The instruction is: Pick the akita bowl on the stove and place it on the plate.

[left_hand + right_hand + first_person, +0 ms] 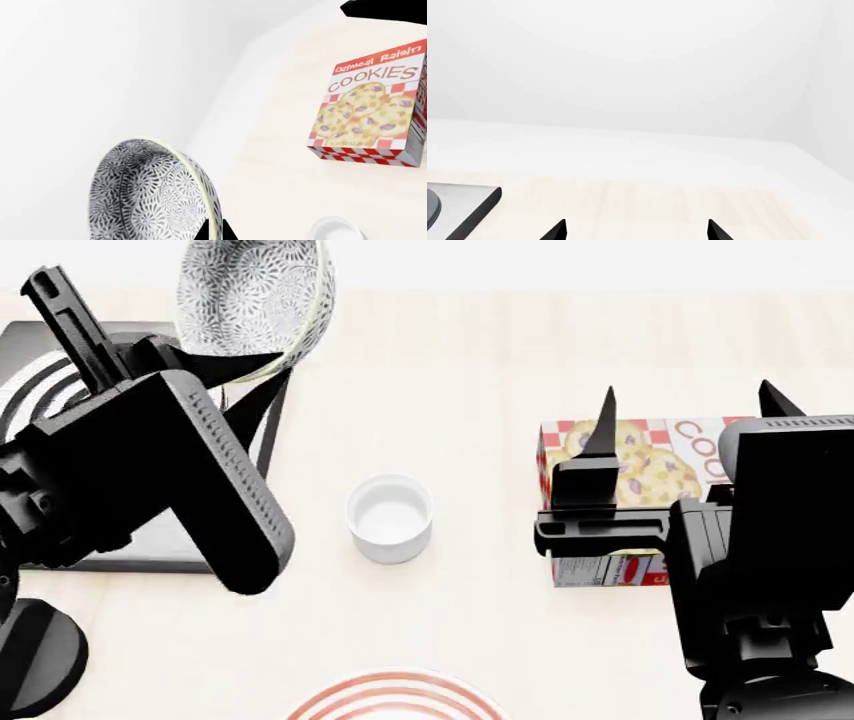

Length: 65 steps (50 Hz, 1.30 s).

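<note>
The akita bowl [254,300] hangs tilted in the air over the far right corner of the stove [27,345]. My left gripper [258,368] is shut on its rim. In the left wrist view the speckled bowl [147,195] fills the lower part, with its pale rim pinched between the two black fingertips of the left gripper [215,232]. The plate [394,698], white with red rings, shows only its far edge at the near side of the table. My right gripper [690,400] stands open over the cookie box with nothing between its fingers. It also shows open in its own view, right gripper [636,232].
A small white cup [390,517] stands mid-table between stove and cookie box, also seen as the cup [333,231]. An oatmeal raisin cookie box [627,465] lies flat at the right, under the right arm; the box [370,110] shows in the left wrist view. A stove corner [460,200] shows in the right wrist view.
</note>
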Motion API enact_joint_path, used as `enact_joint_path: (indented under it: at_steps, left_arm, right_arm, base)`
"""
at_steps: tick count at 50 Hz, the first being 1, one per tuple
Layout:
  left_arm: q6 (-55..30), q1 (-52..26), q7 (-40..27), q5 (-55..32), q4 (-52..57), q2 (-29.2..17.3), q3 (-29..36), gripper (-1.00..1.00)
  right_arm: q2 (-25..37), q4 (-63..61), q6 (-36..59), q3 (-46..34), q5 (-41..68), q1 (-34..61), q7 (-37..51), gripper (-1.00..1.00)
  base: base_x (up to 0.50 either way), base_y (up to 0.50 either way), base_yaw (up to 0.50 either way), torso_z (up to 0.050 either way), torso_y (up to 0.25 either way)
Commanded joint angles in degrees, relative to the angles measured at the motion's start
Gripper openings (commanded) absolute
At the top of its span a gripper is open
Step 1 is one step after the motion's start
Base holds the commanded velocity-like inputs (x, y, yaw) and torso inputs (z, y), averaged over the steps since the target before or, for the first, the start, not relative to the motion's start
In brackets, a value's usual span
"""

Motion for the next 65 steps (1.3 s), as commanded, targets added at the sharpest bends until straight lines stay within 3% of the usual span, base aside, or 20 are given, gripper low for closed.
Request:
enact_joint_path:
  at_steps: [1, 7, 8, 14, 16, 23, 25, 33, 41, 65]
  left_arm:
    - [-0.5, -1.1, 2.1, 1.9, 4.0, -2.1, 2.8, -1.00]
    - [-0.5, -1.1, 2.1, 1.9, 4.0, -2.1, 2.8, -1.00]
    - [2.3, -2.0, 9.9, 5.5, 11.5, -8.3, 11.4, -1.00]
    - [2.4, -1.9, 9.9, 5.5, 11.6, -8.4, 12.7, -1.00]
    - [2.2, -2.9, 13.7, 6.0, 15.6, -10.6, 16.1, -1.00]
    - [2.4, -3.0, 14.0, 6.0, 15.8, -10.8, 16.4, -1.00]
    - [2.7, -4.2, 18.1, 7.4, 19.2, -12.5, 20.6, -1.00]
    - [2.7, -4.2, 18.1, 7.4, 19.2, -12.5, 20.6, -1.00]
    - [1.7, -7.9, 24.6, 7.7, 21.2, -10.5, 24.5, -1.00]
    - [-2.4, -11.3, 29.2, 10.3, 23.7, -6.5, 31.9, -1.00]
  right_arm:
    - [0.1, 0.0, -0.1, -0.1, 0.2, 0.0, 0.2, 1.00]
    - [0.2, 0.0, -0.1, -0.1, 0.3, 0.0, 0.3, 1.00]
    - [0.2, 0.0, 0.0, -0.1, 0.4, 0.1, 0.3, 1.00]
    - [0.2, 0.0, 0.0, -0.2, 0.5, 0.1, 0.4, 1.00]
    - [0.3, -0.3, 0.1, -0.1, 0.6, -0.1, 0.5, 1.00]
    - [0.4, -0.4, 0.2, -0.1, 0.8, 0.0, 0.7, 1.00]
    - [0.4, 0.4, -0.7, -0.4, 0.4, -0.1, 0.4, 1.00]
    - [0.5, 0.4, -0.8, -0.5, 0.5, -0.1, 0.5, 1.00]
    - [0.5, -0.1, -0.1, -0.4, 1.0, 0.1, 0.9, 1.00]
    - [0.8, 0.0, -0.4, -0.5, 1.4, 0.1, 1.2, 1.00]
  base:
    - [0.00, 0.00, 0.00, 0.000, 0.000]
    - [0.00, 0.00, 0.00, 0.000, 0.000]
    - [0.00, 0.00, 0.00, 0.000, 0.000]
    - [0.00, 0.00, 0.00, 0.000, 0.003]
    - [0.00, 0.00, 0.00, 0.000, 0.000]
    - [0.00, 0.00, 0.00, 0.000, 0.000]
    - [0.00, 0.00, 0.00, 0.000, 0.000]
    - [0.00, 0.00, 0.00, 0.000, 0.000]
    - [0.00, 0.00, 0.00, 0.000, 0.000]
    - [0.00, 0.00, 0.00, 0.000, 0.000]
